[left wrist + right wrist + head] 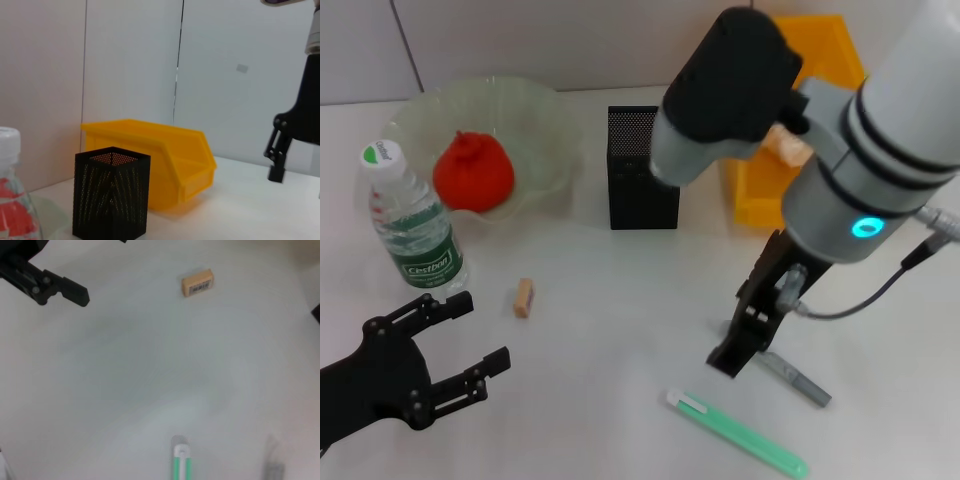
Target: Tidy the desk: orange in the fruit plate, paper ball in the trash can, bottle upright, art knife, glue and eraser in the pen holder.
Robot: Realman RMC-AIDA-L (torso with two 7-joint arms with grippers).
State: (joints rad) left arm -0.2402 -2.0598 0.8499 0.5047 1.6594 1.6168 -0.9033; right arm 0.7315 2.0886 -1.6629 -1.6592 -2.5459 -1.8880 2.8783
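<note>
The orange (472,172) lies in the pale-green fruit plate (535,110) at the back left. The bottle (412,225) stands upright in front of the plate. The tan eraser (524,297) lies on the desk and also shows in the right wrist view (197,282). The black mesh pen holder (642,168) stands mid-back, with the yellow trash can (820,55) to its right, mostly hidden by my right arm. A pale crumpled bit (788,148), likely the paper ball, peeks out in the can. My right gripper (745,345) is well above the desk beside a slim grey tool (798,380). My left gripper (478,338) is open and empty at the front left.
A slim green-and-white stick (740,433) lies near the front edge, also in the right wrist view (180,462). The left wrist view shows the pen holder (112,197), the trash can (170,160), the bottle (10,200) and my right gripper (277,155). A wall stands behind the desk.
</note>
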